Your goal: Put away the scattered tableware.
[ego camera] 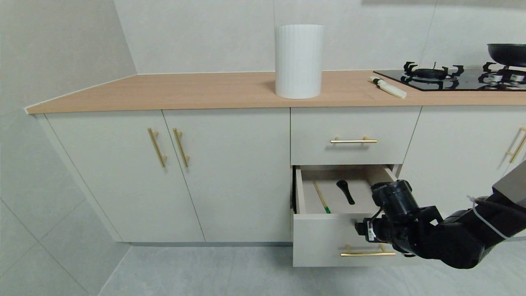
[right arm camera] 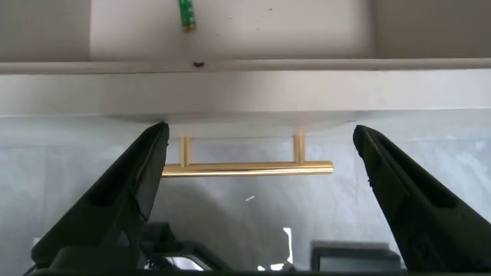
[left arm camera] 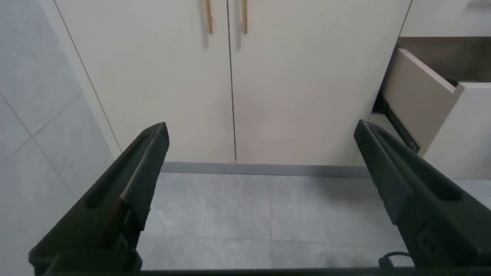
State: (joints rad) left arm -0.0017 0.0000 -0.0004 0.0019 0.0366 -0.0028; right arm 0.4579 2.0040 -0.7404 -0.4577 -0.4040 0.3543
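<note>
The lower drawer (ego camera: 320, 238) stands pulled out under the wooden surface (ego camera: 185, 90), and the drawer above it (ego camera: 353, 135) is shut. Two pieces of tableware lie inside the open drawer. A pair of chopsticks (ego camera: 321, 197) with a green end lies along its left side, and a black spoon (ego camera: 345, 191) lies near the middle, apart from them. The right arm's wrist covers the drawer's right part, so what lies there cannot be told.

The right tool (right arm camera: 259, 134) hangs just in front of the drawer's front panel, its fingers spread wide and holding nothing. The brass handle (right arm camera: 247, 168) sits between them farther off, and contact cannot be judged. From the head view the wrist hides those fingers.

The left tool (left arm camera: 261, 130) is spread wide too and empty, low over the floor and facing the cupboard doors (left arm camera: 230, 69).

On the surface stand a white ribbed canister (ego camera: 298, 61) and a pale long utensil (ego camera: 388, 87), too small to identify, beside the hob (ego camera: 452, 78). A dark pan (ego camera: 507, 53) on the hob is cut off at the edge.
</note>
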